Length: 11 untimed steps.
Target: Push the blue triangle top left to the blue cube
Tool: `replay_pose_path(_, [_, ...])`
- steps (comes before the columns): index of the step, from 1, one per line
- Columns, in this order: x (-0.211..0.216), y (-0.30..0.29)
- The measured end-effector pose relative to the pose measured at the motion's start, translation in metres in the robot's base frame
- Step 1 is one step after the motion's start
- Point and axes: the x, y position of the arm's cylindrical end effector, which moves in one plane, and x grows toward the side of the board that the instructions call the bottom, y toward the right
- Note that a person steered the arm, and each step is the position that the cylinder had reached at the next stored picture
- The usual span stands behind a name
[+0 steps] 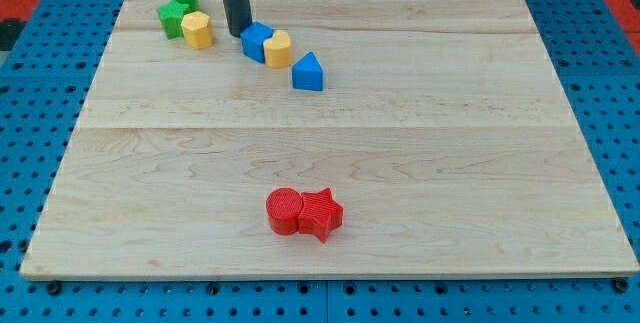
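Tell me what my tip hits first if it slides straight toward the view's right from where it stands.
Your tip sits just left of the blue cube, so it would likely meet that first; the yellow block lies right behind it. Depth is hard to judge.

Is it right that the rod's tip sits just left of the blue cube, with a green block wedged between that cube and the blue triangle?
Not quite. In the camera view the block between the blue cube and the blue triangle is yellow, not green. My tip does sit just left of the cube.
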Motion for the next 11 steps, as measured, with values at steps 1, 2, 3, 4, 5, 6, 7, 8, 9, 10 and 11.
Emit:
replay_pose_path(1, [0.037,0.017])
replay_pose_path(2, [0.052,0.016])
replay_pose_path(3, [0.079,0.040])
replay_pose_path(4, [0.118,0.058])
replay_pose_path(5, [0.111,0.096])
replay_pose_path(6, [0.085,0.097])
replay_pose_path(7, [0.058,0.106])
replay_pose_path(8, [0.070,0.089])
replay_pose_path(9, [0.087,0.121])
replay_pose_path(10, [0.030,0.144])
replay_pose_path(11, [-0.005,0.131])
